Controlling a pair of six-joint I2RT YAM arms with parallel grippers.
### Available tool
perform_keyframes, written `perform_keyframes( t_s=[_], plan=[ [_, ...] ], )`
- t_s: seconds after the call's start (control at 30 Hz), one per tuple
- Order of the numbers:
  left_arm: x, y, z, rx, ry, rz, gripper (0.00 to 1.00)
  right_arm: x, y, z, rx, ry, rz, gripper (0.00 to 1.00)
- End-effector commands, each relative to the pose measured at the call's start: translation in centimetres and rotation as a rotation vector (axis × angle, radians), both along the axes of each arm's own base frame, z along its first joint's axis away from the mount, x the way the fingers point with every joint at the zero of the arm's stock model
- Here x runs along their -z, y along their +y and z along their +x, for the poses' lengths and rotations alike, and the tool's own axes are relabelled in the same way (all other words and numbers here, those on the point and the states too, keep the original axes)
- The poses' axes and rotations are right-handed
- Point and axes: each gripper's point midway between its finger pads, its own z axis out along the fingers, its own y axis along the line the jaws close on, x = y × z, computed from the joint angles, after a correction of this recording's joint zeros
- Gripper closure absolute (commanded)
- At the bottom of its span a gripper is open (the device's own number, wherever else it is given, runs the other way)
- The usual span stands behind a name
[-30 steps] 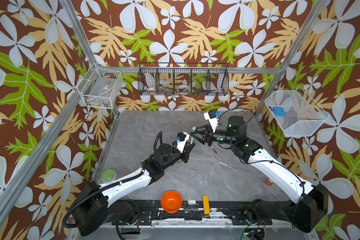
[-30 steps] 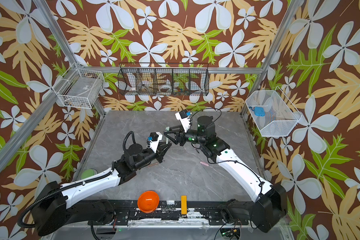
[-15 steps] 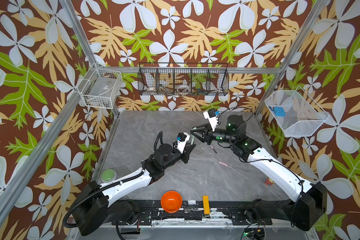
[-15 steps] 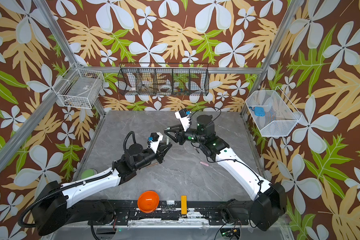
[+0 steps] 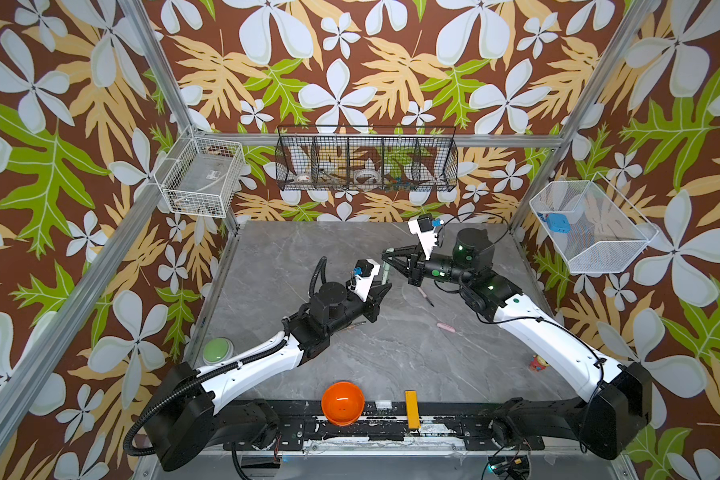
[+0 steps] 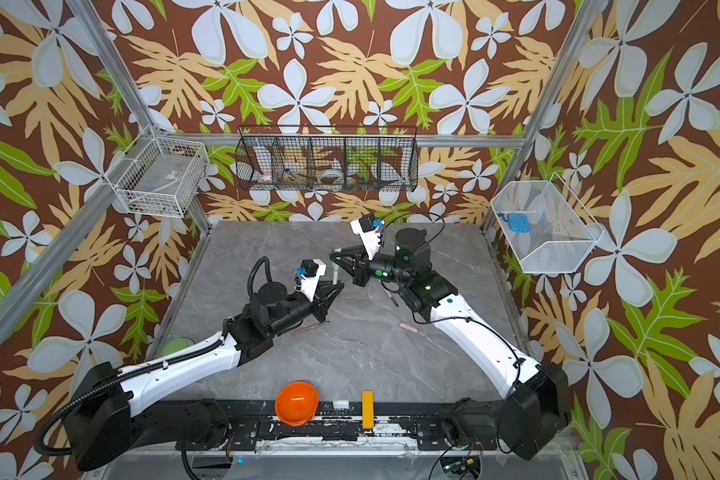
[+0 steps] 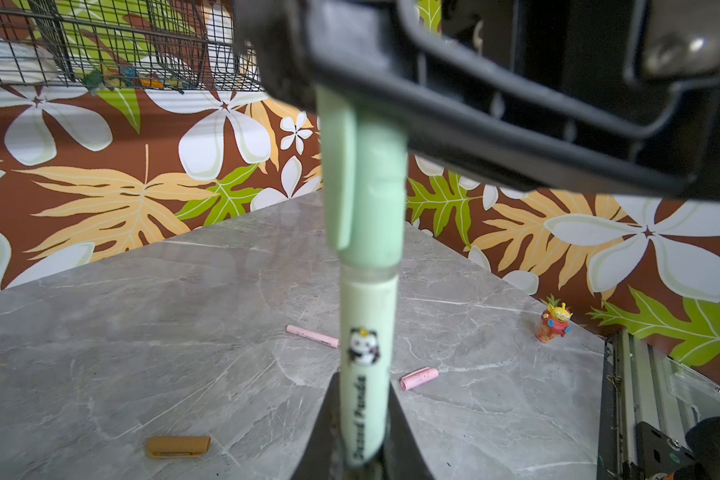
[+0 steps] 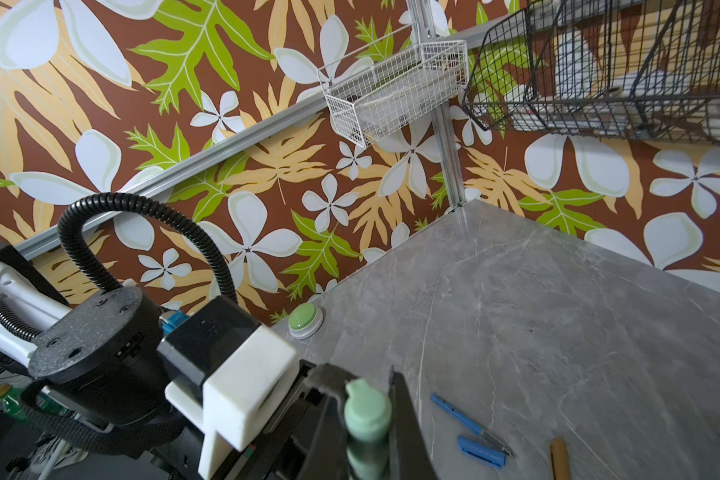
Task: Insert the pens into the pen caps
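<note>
Pale green pen [image 5: 386,274] is held off the table [image 5: 283,266] in both top views, in front of the black wire basket [image 5: 366,164]. The left gripper [image 5: 381,289] is clenched on its barrel and the right gripper [image 5: 385,257] on the pale green cap [image 5: 387,250]. In the left wrist view this cap sits over the pen's end. The pink pen [image 7: 312,336], pink cap [image 7: 419,378] and brown cap [image 7: 178,446] lie on the table, well apart from the basket. In the right wrist view the blue pen [image 8: 466,422], blue cap [image 8: 481,451] and brown pen [image 8: 559,459] lie on the table, far from the basket.
</note>
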Motion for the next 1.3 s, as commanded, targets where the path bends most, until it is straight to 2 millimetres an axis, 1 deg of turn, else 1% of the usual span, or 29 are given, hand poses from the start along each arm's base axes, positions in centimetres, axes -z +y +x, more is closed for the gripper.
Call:
perform_keyframes(
  t_s=[0.0,0.13,0.27,0.47,0.57,0.7,0.8,0.87,0.97,1.0,1.03,1.1,1.17,1.27],
  plan=[
    [-7.3,0.2,0.4,-0.015,-0.186,-0.144,1.00,3.2,0.2,-0.7,-0.033,0.124,-0.068,1.00],
    [-10.7,1.5,1.0,-0.011,-0.235,-0.236,1.00,3.9,0.4,-0.8,-0.044,0.141,-0.071,1.00],
    [-14.0,3.2,1.0,-0.076,-0.341,-0.279,1.00,4.1,0.8,-1.0,-0.074,0.161,-0.005,1.00],
    [-18.2,5.5,1.4,-0.120,-0.461,-0.377,1.00,4.5,1.1,-1.4,-0.104,0.185,0.045,1.00],
    [-20.3,6.3,1.3,-0.129,-0.513,-0.434,1.00,4.8,1.4,-1.6,-0.108,0.190,0.047,1.00],
    [-22.7,6.5,0.9,-0.113,-0.560,-0.499,1.00,4.7,1.9,-1.9,-0.121,0.191,0.066,1.00],
    [-23.7,6.6,0.8,-0.106,-0.581,-0.538,1.00,4.7,2.6,-2.2,-0.139,0.194,0.081,1.00],
    [-24.3,7.2,0.6,-0.108,-0.595,-0.570,1.00,4.9,2.8,-2.2,-0.144,0.201,0.080,1.00],
    [-25.2,8.5,0.4,-0.108,-0.612,-0.612,1.00,5.3,2.6,-2.3,-0.130,0.203,0.074,1.00],
    [-25.1,8.7,0.4,-0.108,-0.613,-0.611,1.00,5.4,2.5,-2.3,-0.125,0.203,0.069,1.00],
    [-25.0,8.7,0.4,-0.103,-0.611,-0.601,1.00,5.3,2.4,-2.3,-0.117,0.197,0.060,1.00],
    [-24.3,7.9,0.7,-0.084,-0.587,-0.548,1.00,5.0,2.1,-2.1,-0.097,0.177,0.039,1.00],
    [-22.3,6.6,1.2,-0.043,-0.526,-0.482,1.00,4.3,1.7,-1.8,-0.072,0.150,0.021,1.00],
    [-18.2,5.1,1.6,0.010,-0.410,-0.386,1.00,3.2,0.8,-1.2,-0.037,0.125,0.009,1.00]
  ],
)
